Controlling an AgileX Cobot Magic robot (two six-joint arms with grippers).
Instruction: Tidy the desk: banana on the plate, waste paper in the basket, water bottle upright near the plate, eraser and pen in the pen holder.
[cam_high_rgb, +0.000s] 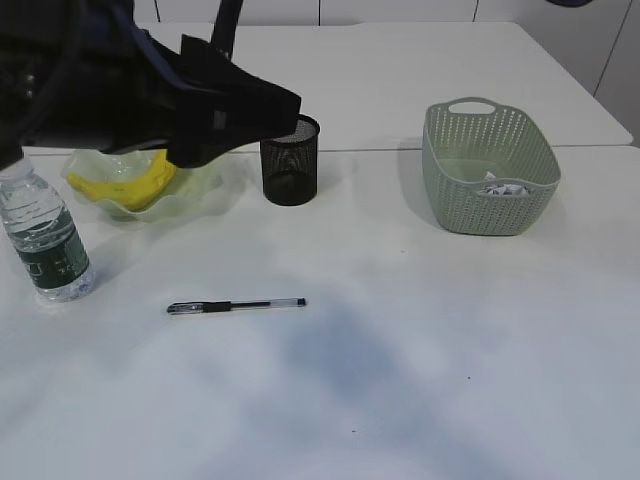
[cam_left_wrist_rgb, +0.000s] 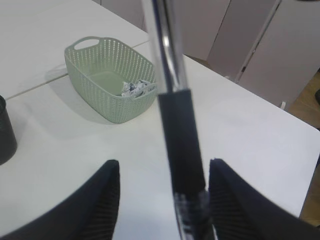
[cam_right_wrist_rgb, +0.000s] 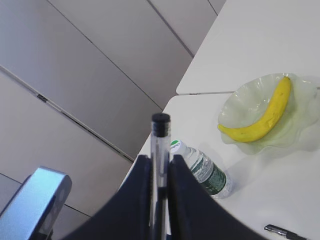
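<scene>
My left gripper (cam_high_rgb: 288, 108) is held high in front of the black mesh pen holder (cam_high_rgb: 290, 165). Its jaws (cam_left_wrist_rgb: 164, 160) are apart, with a pen (cam_left_wrist_rgb: 180, 130) between them against the right-hand finger. My right gripper (cam_right_wrist_rgb: 160, 159) is shut on a clear pen (cam_right_wrist_rgb: 161, 130) with a black end; it does not show in the exterior view. Another pen (cam_high_rgb: 235, 305) lies flat on the table. The banana (cam_high_rgb: 130, 185) lies on the pale green plate (cam_high_rgb: 205, 185). The water bottle (cam_high_rgb: 45, 235) stands upright to the plate's front left. Crumpled paper (cam_high_rgb: 505, 187) is in the green basket (cam_high_rgb: 480, 205). No eraser shows.
The left arm's dark bulk fills the upper left of the exterior view and hides part of the plate. A second white table stands behind, across a seam. The basket (cam_left_wrist_rgb: 120, 107) and pen holder (cam_left_wrist_rgb: 5, 132) also show in the left wrist view.
</scene>
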